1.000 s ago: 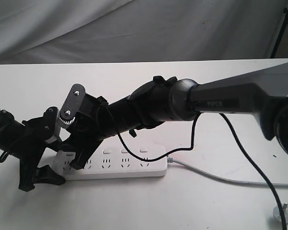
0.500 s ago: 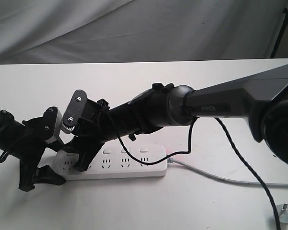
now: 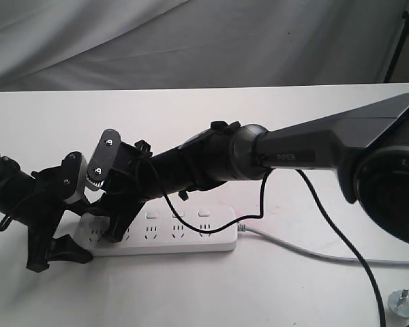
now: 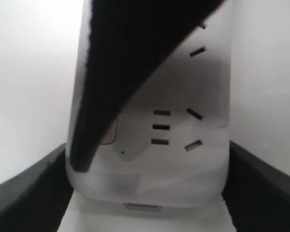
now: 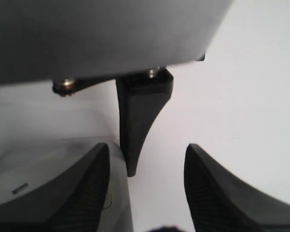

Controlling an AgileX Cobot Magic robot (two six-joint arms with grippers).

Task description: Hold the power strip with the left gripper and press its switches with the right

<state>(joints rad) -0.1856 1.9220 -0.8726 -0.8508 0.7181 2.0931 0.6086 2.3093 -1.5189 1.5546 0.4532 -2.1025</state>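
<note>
The white power strip lies flat on the table near the front left. My left gripper is shut on its left end. In the left wrist view the strip sits between both black fingers, touching them. My right gripper comes in from the right and points down onto the strip's left part, open. One of its fingers lies across the first switch. Three further switches show uncovered. In the right wrist view the right gripper has one finger over the strip and the other over bare table.
The grey cord runs right from the strip to a plug at the front right corner. A black cable hangs from the right arm. Grey cloth hangs behind the white table.
The right arm has sunk a little and edged left, its fingers staying on the strip's left part. The left gripper and the strip have not moved.
</note>
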